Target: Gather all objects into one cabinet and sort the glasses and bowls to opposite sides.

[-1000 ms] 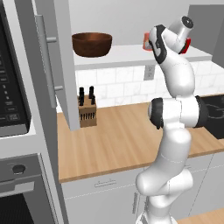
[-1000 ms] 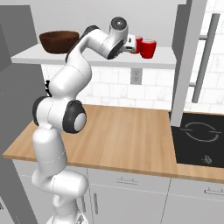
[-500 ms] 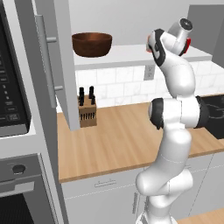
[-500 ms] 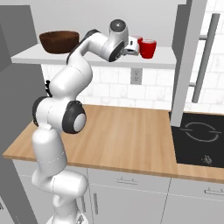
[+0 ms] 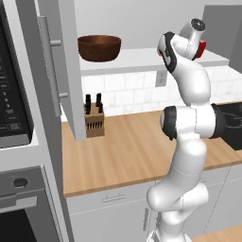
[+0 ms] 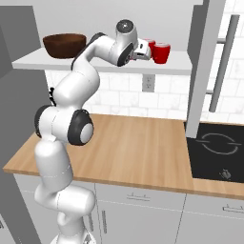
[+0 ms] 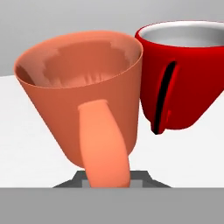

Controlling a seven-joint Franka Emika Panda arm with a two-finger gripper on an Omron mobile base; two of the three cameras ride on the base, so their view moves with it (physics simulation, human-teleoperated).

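The salmon-orange mug [image 7: 87, 96] stands on the pale cabinet shelf [image 6: 95, 62] with its handle pointing at the hand camera. My gripper [image 7: 109, 177] is at the shelf's right part [image 6: 142, 51], its fingertips hugging the handle on both sides, shut on it. A glossy red cup [image 7: 183, 74] stands just right of the mug, touching or nearly touching it. In the right base view that red cup [image 6: 162, 53] has a second red cup [image 6: 150, 44] partly hidden behind my hand. The dark brown bowl [image 5: 99, 47] sits at the shelf's left end [image 6: 64, 45].
The grey cabinet doors stand open, one at the left [image 5: 66, 71] and one at the right [image 6: 200, 71] with its bar handle [image 6: 221, 62]. A knife block [image 5: 93, 120] stands on the wooden counter [image 5: 127, 151]. A black cooktop [image 6: 217, 150] lies to the right.
My hand has shifted only slightly at the right part of the shelf. The bowl and the red cups have not moved.
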